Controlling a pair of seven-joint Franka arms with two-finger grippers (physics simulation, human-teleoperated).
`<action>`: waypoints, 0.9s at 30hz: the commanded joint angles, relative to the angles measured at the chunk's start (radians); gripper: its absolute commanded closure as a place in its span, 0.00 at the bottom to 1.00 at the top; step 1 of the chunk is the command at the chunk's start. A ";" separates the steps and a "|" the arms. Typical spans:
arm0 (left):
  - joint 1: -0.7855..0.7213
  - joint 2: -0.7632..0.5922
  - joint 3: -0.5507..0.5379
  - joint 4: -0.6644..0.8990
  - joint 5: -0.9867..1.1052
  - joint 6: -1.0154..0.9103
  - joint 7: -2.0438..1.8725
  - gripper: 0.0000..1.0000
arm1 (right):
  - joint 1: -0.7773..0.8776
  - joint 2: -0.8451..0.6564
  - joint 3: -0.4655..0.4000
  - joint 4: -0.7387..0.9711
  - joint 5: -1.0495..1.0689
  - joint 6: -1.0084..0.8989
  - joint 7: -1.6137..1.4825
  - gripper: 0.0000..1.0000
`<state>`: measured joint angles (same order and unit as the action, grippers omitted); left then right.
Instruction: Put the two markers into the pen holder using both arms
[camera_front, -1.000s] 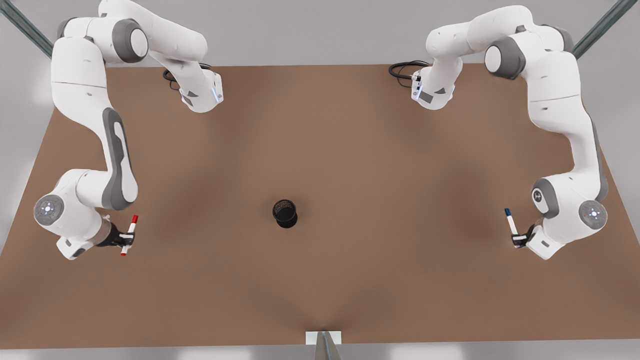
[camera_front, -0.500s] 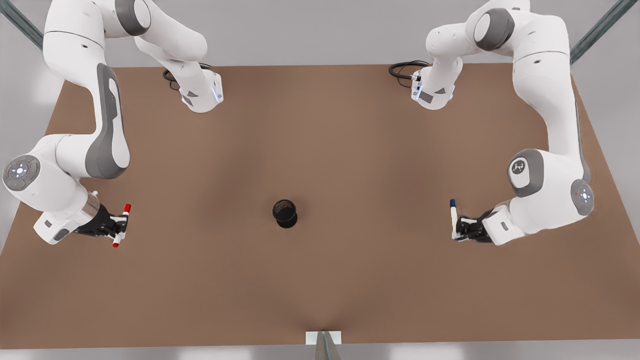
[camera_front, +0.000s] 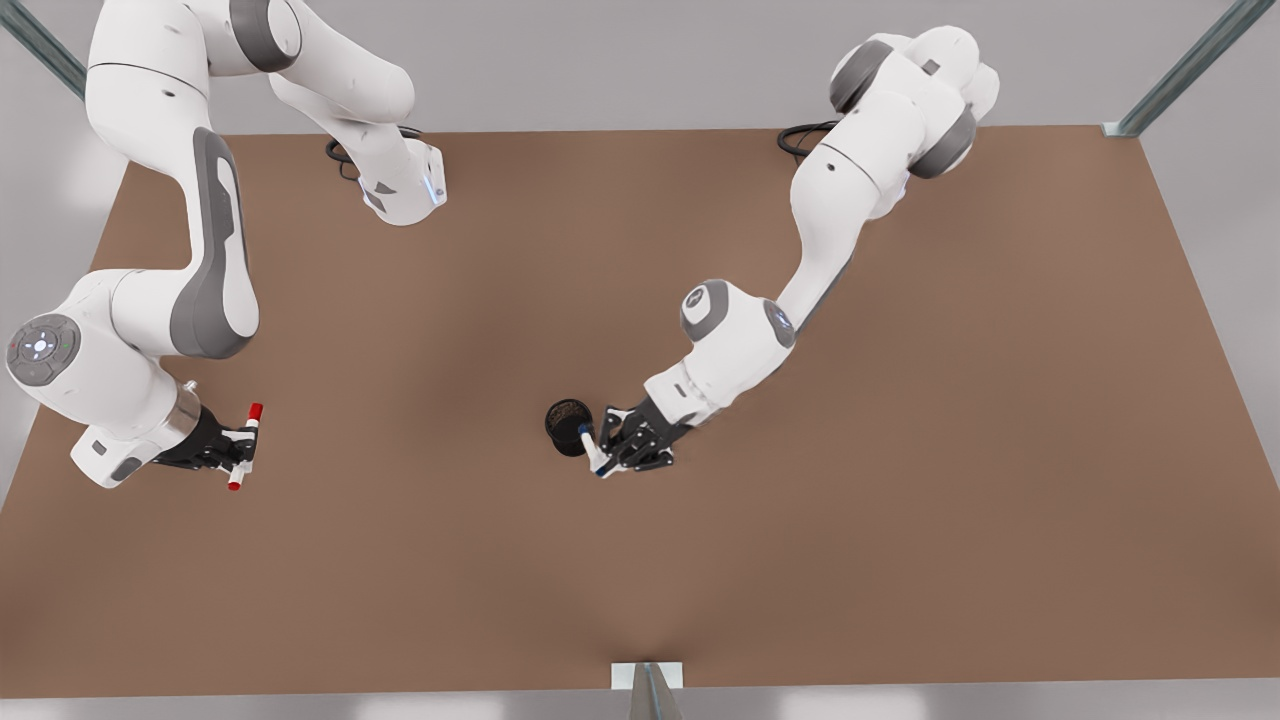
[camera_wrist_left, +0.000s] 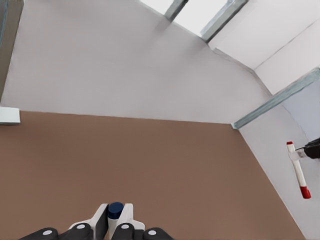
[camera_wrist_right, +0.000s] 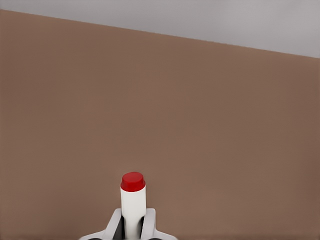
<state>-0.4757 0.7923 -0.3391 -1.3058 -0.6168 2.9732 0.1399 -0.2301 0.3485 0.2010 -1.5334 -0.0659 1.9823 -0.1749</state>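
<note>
The black mesh pen holder (camera_front: 568, 424) stands upright mid-table. Right beside it, on the front view's right, my left gripper (camera_front: 610, 449) is shut on the blue-capped marker (camera_front: 590, 450), which is tilted with its cap close to the holder's rim. The left wrist view has that blue marker (camera_wrist_left: 115, 210) end-on between the fingers of my left gripper (camera_wrist_left: 115, 223). Far off at the front view's left, my right gripper (camera_front: 238, 451) is shut on the red-capped marker (camera_front: 246, 446), held above the table. The red marker (camera_wrist_right: 133, 199) stands in my right gripper (camera_wrist_right: 133, 226).
The brown table (camera_front: 900, 520) stretches wide around the holder. Black cables (camera_front: 808, 138) lie by the arm bases at the back. A white bracket (camera_front: 647, 675) sits at the front edge. The red marker (camera_wrist_left: 298, 170) appears distant in the left wrist view.
My left gripper has swung with the blue marker from the front view's right side to just beside the pen holder. My right gripper with the red marker has barely moved.
</note>
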 joint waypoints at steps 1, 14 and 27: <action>-0.032 0.022 0.009 0.020 -0.015 0.297 -0.223 0.79 | 0.000 0.000 0.000 0.001 -0.009 -0.003 0.015 0.78; -0.166 0.031 0.043 -0.170 -0.011 0.428 -0.117 0.79 | -0.002 0.004 -0.008 0.001 -0.009 0.001 -0.002 0.78; -0.334 0.070 0.226 -0.194 -0.012 0.441 -0.025 0.79 | -0.008 0.010 -0.008 0.002 -0.009 0.007 -0.020 0.77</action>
<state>-0.8013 0.8609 -0.1250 -1.4995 -0.6336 3.4094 0.0882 -0.2378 0.3593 0.1923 -1.5326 -0.0661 1.9891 -0.1961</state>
